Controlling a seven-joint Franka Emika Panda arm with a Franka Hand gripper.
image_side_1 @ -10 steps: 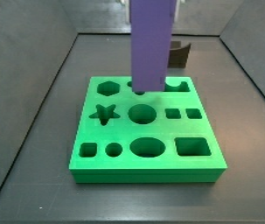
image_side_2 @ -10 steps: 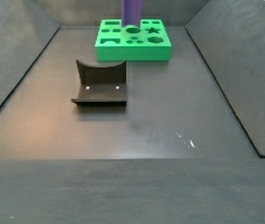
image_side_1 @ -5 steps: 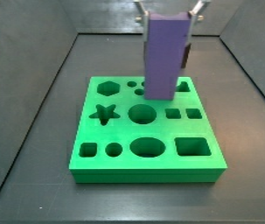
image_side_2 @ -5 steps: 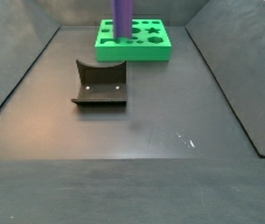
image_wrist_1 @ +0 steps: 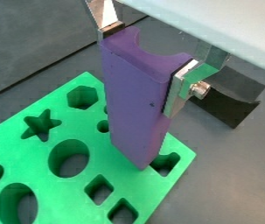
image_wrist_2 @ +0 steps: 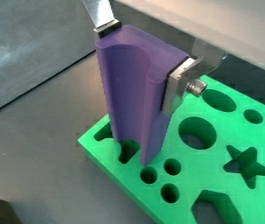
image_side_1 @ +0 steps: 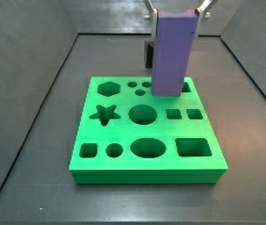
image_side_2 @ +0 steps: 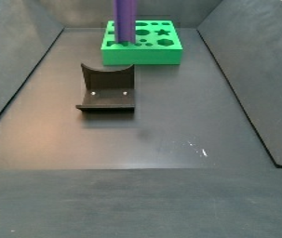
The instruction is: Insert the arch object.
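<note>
My gripper (image_wrist_1: 142,57) is shut on a tall purple arch object (image_wrist_1: 137,105), a long prism with a semicircular notch along one face. It also shows in a wrist view (image_wrist_2: 135,105). The fingers (image_side_1: 198,9) hold its upper end. It hangs upright with its lower end over the back row of the green board (image_side_1: 147,176), close to the small holes there. I cannot tell whether it touches the board. In a side view the piece (image_side_2: 126,20) stands over the board (image_side_2: 143,58), and the gripper is cut off by the frame's upper edge.
The dark fixture (image_side_2: 106,88) stands on the grey floor behind the board, and shows beyond the board in a wrist view (image_wrist_1: 233,98). The green board (image_wrist_2: 205,172) has several shaped holes. Dark walls enclose the floor (image_side_2: 168,139).
The gripper has carried the purple arch object down, sideways and back to the board's back row. The board and fixture have not moved.
</note>
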